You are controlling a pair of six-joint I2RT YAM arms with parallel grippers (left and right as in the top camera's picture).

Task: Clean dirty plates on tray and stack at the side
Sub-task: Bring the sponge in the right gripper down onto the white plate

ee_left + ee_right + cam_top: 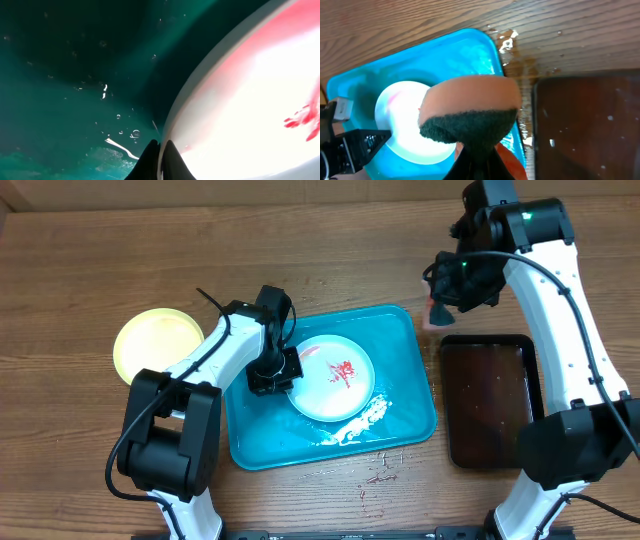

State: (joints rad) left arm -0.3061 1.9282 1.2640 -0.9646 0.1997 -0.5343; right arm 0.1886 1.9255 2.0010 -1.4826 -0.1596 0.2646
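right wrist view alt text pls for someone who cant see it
The right fingers pinch an orange sponge with a dark green scrubbing face mid-frame. Below it a pale plate sits in a blue tray with the left fingers at its rim; a dark tray lies to the right on the wooden table.

Apparent sponge point(470, 107) in tool point(478, 159), above tray point(445, 55)

I count two plates: a yellow plate point(157, 342) at the left of the overhead frame and a pale plate point(318, 402) at its centre. Two trays: a blue tray point(400, 330) mid-frame and a dark tray point(490, 400) to its right. One sponge point(470, 100), upper right overhead. Two arms: left arm point(215, 355) and right arm point(560, 310).
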